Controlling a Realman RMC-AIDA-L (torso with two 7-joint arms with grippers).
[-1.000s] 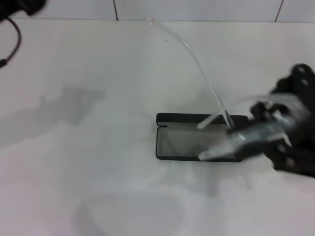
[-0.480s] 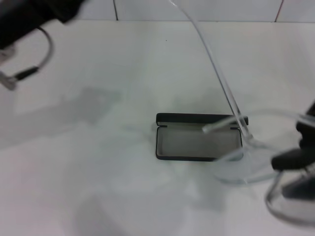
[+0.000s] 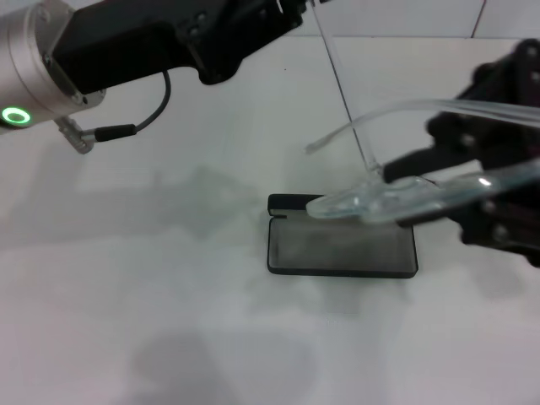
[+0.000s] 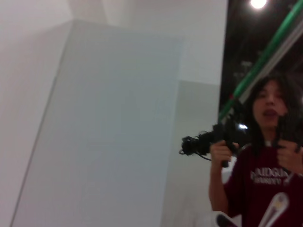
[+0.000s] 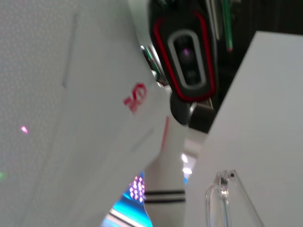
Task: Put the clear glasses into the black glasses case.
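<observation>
I am raising the fully transparent, colourless plastic glasses [image 3: 384,198] above the flat rectangular matte black glasses case [image 3: 342,249], so the step in hand is a lift, not yet the placing. My right gripper [image 3: 485,198] is sitting at the right side of the head view, raised above the white surface [image 3: 169,321], and it is gripping the glasses at one end of the frame; I judge the fingers closed on that end, though the clear plastic is hiding exactly where they pinch.

The lens front is hanging over the rear edge of the open case, near its upright lid, and both thin clear arms are splayed open, one rising steeply toward the far side, the other sweeping back over my gripper.

My left arm is reaching in high from the left to the top middle, its black gripper partly in the head view, only the fingertips out of sight.

Next, I judge, I am needing to fold the arms with my left gripper, the glasses still held high, as those open arms are likely to catch the rim unless folded or laid flat.
</observation>
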